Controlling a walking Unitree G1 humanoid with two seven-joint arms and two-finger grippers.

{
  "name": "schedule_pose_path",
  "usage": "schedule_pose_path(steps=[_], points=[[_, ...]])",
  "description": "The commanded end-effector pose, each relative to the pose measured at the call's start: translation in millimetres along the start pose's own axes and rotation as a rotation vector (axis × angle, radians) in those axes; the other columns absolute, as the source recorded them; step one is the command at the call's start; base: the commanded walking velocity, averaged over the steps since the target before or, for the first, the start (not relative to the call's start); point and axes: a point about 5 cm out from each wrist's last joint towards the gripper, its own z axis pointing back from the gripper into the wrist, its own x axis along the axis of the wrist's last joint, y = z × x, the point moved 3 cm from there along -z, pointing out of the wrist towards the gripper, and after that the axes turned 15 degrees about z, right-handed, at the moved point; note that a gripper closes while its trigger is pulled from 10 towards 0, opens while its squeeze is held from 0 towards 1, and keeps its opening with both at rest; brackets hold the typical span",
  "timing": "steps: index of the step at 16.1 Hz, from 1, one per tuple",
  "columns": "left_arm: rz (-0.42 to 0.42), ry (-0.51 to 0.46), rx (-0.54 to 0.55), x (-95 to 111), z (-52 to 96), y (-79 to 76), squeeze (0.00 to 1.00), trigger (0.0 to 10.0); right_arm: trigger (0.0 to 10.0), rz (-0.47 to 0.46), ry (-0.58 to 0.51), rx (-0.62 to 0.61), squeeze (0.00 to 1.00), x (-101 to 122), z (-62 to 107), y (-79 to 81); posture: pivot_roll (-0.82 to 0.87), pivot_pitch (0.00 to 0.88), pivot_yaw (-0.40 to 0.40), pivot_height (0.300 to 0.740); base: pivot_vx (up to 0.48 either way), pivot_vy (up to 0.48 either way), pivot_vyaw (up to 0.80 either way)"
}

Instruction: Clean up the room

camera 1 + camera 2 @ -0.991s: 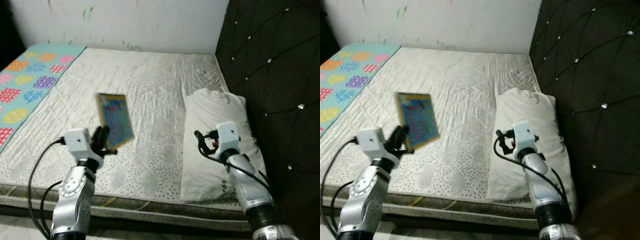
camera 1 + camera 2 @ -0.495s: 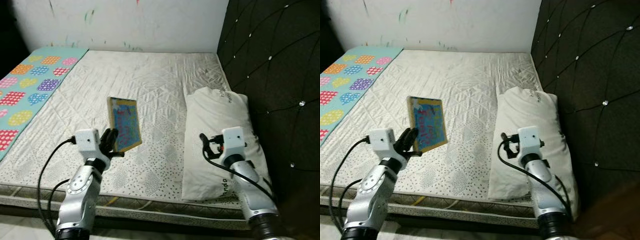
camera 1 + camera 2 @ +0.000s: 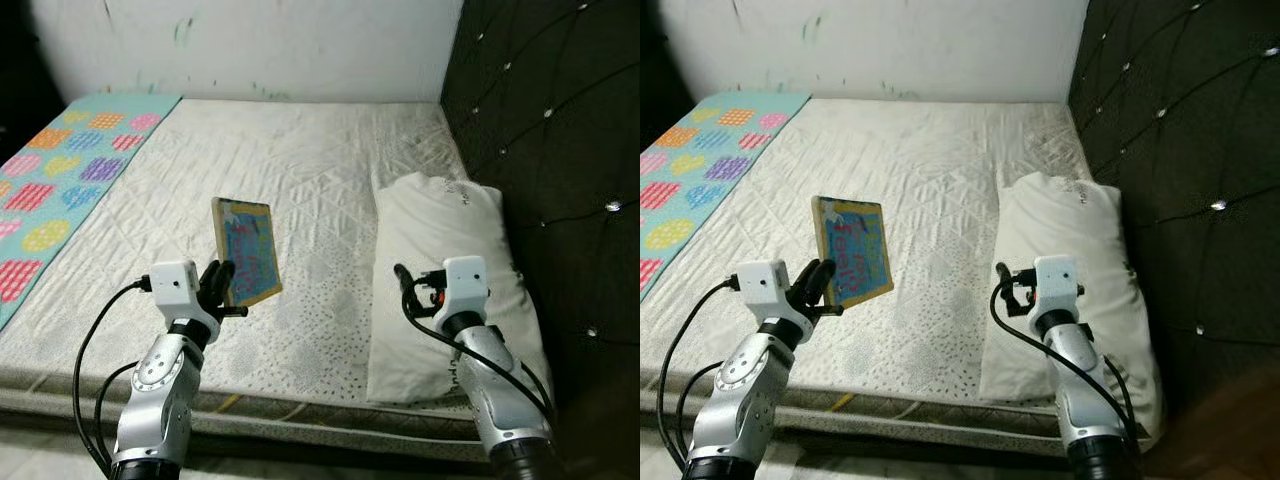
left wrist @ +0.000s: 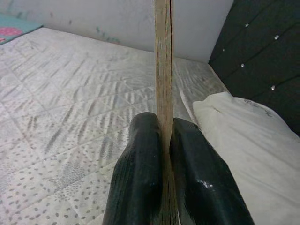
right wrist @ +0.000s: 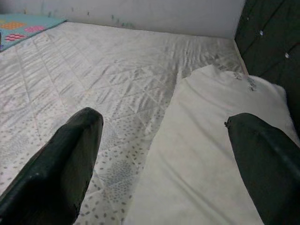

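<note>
The left gripper (image 3: 222, 290) pinches a thin picture book (image 3: 247, 250) by its lower edge, holding it upright above the near part of the white quilted mattress (image 3: 300, 170), long axis roughly vertical and leaning a little away from the pillow (image 3: 450, 240), its blue cover facing the robot. The left wrist view has the book edge-on, a narrow tan strip (image 4: 164, 70) rising between the two black fingers (image 4: 138, 178) pressed against it; the cover is not visible there. The right gripper (image 5: 164, 164) hovers over the pillow's near end, jaws spread wide with nothing between them. A teal mat with coloured patches (image 3: 50, 170) lies along the mattress's left side
</note>
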Motion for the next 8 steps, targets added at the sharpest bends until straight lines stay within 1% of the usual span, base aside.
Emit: schedule_pose_path(steps=[1,6,7,8], points=[[0.0,-0.02,-0.01,4.9,0.9,-3.0,0.0,10.0,10.0,-0.002,-0.004,-0.008,0.0,3.2,-0.2,-3.6,-0.16,0.0,0.035,0.74,0.0,0.0,-0.8],[0.006,-0.001,-0.038,0.2,2.0,-8.2,0.0,10.0,10.0,-0.004,-0.004,-0.017,0.0,2.6,3.8,-5.5,-0.16,0.0,0.038,0.74,0.0,0.0,-0.8],[0.005,0.001,-0.038,0.3,2.4,-8.1,0.0,10.0,10.0,-0.006,-0.004,-0.019,0.0,2.5,4.5,-5.2,-0.16,0.0,0.041,0.74,0.0,0.0,-0.58],[0.004,0.005,-0.039,0.4,3.0,-8.0,0.0,10.0,10.0,-0.008,-0.004,-0.02,0.0,2.7,4.9,-4.7,-0.16,0.0,0.042,0.74,0.0,0.0,0.0]])
